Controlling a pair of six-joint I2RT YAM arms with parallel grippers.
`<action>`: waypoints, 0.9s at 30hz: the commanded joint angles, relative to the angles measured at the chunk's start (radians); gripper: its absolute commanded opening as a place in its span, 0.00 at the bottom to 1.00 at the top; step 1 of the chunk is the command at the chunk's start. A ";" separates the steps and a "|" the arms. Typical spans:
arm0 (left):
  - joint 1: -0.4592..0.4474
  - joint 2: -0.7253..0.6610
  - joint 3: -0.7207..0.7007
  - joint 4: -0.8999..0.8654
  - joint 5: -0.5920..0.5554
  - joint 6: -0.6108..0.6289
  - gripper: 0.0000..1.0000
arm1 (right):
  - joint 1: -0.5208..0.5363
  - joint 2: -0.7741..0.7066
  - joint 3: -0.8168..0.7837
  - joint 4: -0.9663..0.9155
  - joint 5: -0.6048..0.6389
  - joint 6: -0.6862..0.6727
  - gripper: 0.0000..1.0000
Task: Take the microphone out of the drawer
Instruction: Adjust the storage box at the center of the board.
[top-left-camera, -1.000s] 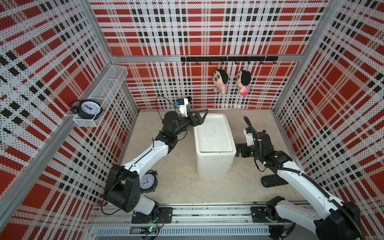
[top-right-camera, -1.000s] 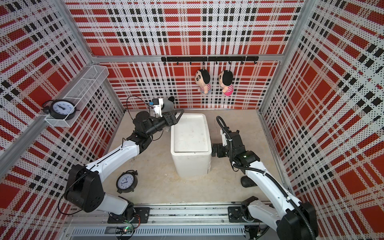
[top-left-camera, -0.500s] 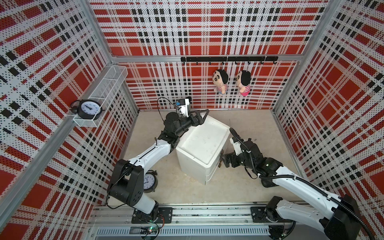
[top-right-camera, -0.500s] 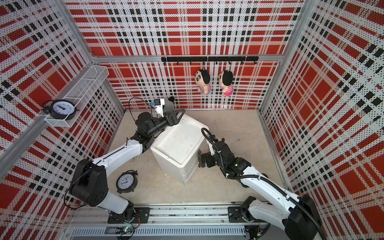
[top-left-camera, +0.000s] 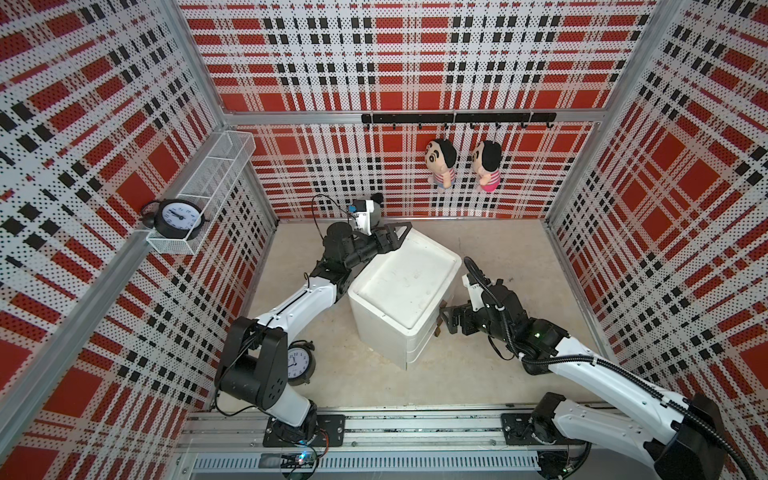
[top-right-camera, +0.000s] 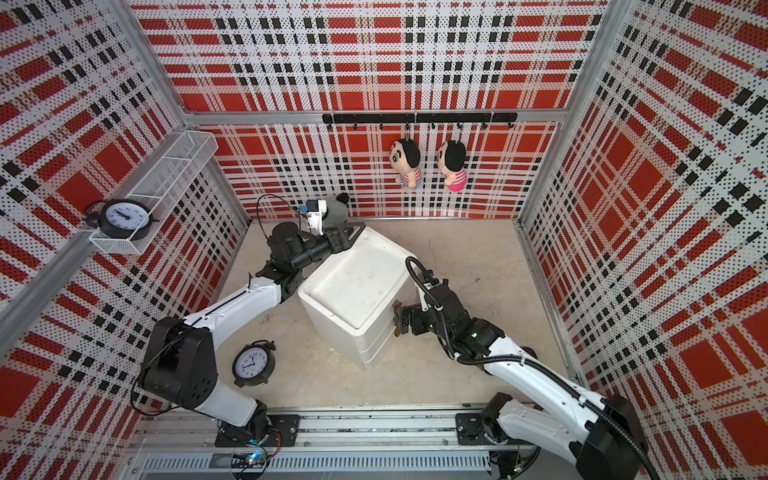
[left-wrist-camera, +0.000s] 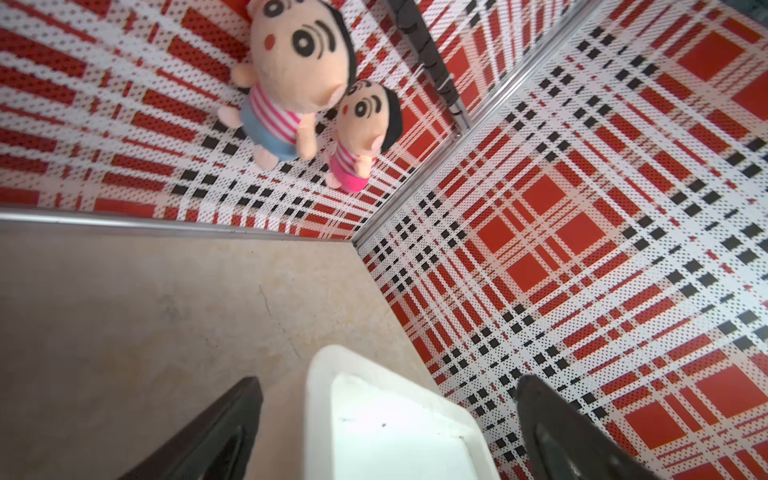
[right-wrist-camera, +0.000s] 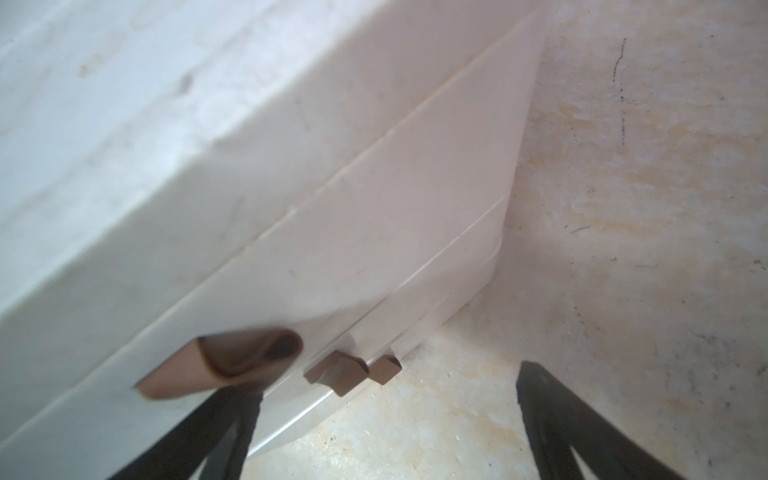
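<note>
Microphone unseen (presumably inside shut white drawer cabinet (top-left-camera: 405, 286)); judged light, rigid, best gripped mid-body. Right gripper (top-left-camera: 441, 322) spread empty, brown pull loop (right-wrist-camera: 249, 361) just before it; left gripper (top-left-camera: 398, 237) likewise, cabinet corner straddled.

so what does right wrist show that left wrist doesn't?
Right wrist only: the stacked drawer fronts, which look shut, with a brown loop handle and two small brown tabs below it.
Left wrist only: two plush dolls hanging on the plaid wall.
Both: the white drawer unit, the beige table, and that arm's own jaws standing open at the frame edge. No microphone shows in either.
</note>
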 joint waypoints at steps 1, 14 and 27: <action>0.037 -0.041 0.037 -0.209 0.012 0.092 0.98 | -0.047 -0.039 -0.011 0.032 -0.099 -0.019 1.00; 0.056 -0.151 0.193 -0.789 -0.261 0.496 0.98 | -0.125 -0.095 -0.022 0.005 -0.253 -0.051 1.00; -0.039 -0.187 0.297 -1.038 -0.431 0.636 0.98 | -0.131 -0.087 -0.086 0.091 -0.337 -0.032 1.00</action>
